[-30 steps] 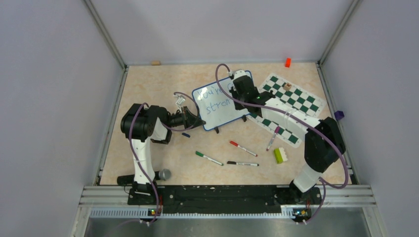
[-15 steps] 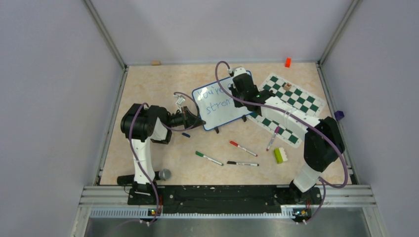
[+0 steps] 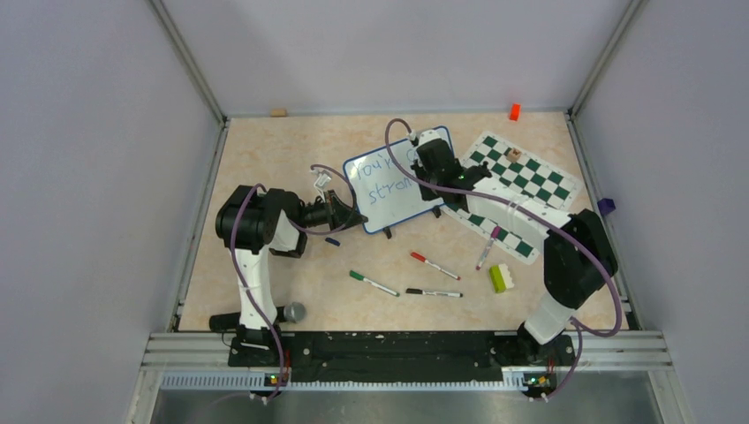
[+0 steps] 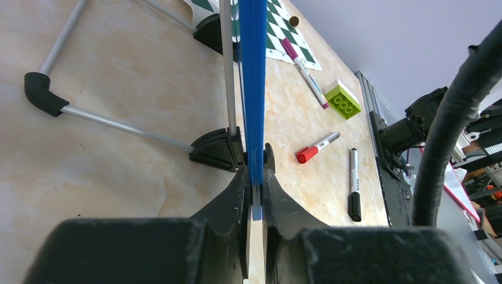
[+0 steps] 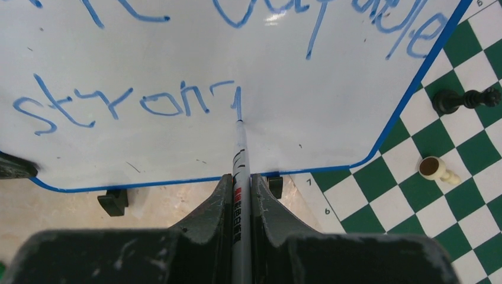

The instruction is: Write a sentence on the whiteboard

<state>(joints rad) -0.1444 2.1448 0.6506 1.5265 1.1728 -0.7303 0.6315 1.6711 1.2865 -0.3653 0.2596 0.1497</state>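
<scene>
While the right tool (image 5: 240, 183) is clenched round a slim white-barrelled marker (image 5: 239, 151), its tip at the foot of a short stroke just after "stron", we see the left tool (image 4: 254, 177) clamped on the thin blue frame at the near-left corner of the small glossy white whiteboard (image 3: 389, 199). The board stands tilted on its black feet near the middle of the beige worktop (image 3: 265, 150), just beside the green-and-white checkered chess mat (image 3: 530, 177). The blue handwritten sentence (image 5: 118, 103) runs in two lines, and we judge that the last letter of the lower word is only part drawn. Several things could go wrong from here. The tail of that letter has little white left beneath it, so a long downstroke could run onto the frame. Pressing too hard could rock the board on its feet or twist it in the left tool's narrow pinch, bending the line. Pressing too lightly on so slick a surface would leave a gap in the stroke. The marker could also slide back between the jaws. In the overhead view the right arm hangs over the upper line, and we think a low wrist might smear it.
</scene>
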